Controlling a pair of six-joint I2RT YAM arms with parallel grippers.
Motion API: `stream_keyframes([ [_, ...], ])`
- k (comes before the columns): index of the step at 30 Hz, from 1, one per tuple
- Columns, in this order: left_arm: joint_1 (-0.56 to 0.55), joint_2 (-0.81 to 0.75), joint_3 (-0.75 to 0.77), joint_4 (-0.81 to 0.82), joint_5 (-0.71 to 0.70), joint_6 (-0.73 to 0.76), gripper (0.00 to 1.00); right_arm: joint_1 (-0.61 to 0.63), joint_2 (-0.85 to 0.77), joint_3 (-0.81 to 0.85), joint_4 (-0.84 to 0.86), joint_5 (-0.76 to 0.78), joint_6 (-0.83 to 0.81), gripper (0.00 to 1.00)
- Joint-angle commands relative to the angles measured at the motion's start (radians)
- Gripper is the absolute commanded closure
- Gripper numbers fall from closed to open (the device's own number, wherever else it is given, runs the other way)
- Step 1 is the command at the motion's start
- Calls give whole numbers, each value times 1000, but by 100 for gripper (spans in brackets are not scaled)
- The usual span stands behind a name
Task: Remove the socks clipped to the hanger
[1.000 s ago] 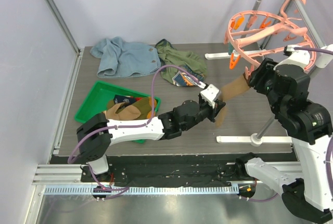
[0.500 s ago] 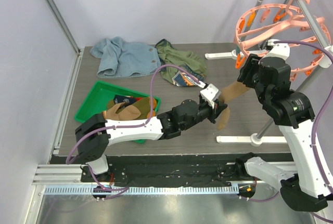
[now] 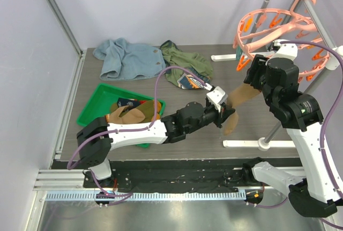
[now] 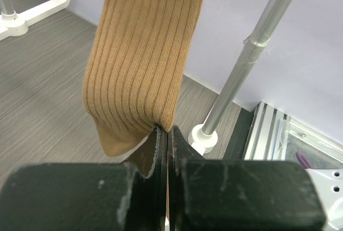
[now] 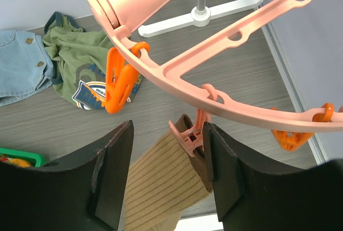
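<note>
item one – my left claw (image 4: pixel 165 134): the jaws are together, clamped on the middle of the tan sock (image 4: pixel 142 54), its toe end hanging free below. the ribbed fabric runs up and away from the pinch, with a slack fold showing in the left wrist view.

item two – my right claw (image 5: pixel 167 132): the jaws stand apart, one finger on each side of the pink clip (image 5: pixel 188 134) that bites the sock's cuff. the right-hand finger looks to be against the clip; i cannot tell whether the other one touches it. nothing is gripped.

item three, the task's things: the hanger (image 3: pixel 257 14) hangs at the far right from the rack pole (image 4: pixel 252 49), ring tilted. the tan sock spans from that clip down to my left claw, above the table. i see no other sock on the ring from here, though part of the ring is hidden behind my right arm. an orange clip (image 5: pixel 119 81) next along hangs empty. other socks (image 3: pixel 131 114) lie in the green tray (image 3: pixel 91 110).

finding: the step in hand is freeing this sock – held below, not yet let go above. in my judgement the next move calls for the right claw to squeeze the clip's levers so its mouth opens, while the left draws the sock down and clear, then carries it to the tray. risk: pulling before the clip opens would swing the hanger.
</note>
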Motion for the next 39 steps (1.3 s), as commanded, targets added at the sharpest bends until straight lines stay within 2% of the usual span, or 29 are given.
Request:
stream_keyframes([
  [1, 12, -63, 23, 24, 33, -14, 100, 0, -4, 17, 41, 21, -18, 38],
  [25, 56, -109, -48, 43, 50, -65, 100, 0, -29, 71, 17, 33, -23, 37],
  [39, 64, -129, -62, 43, 63, -70, 100, -1, 17, 40, 33, 27, -15, 41],
])
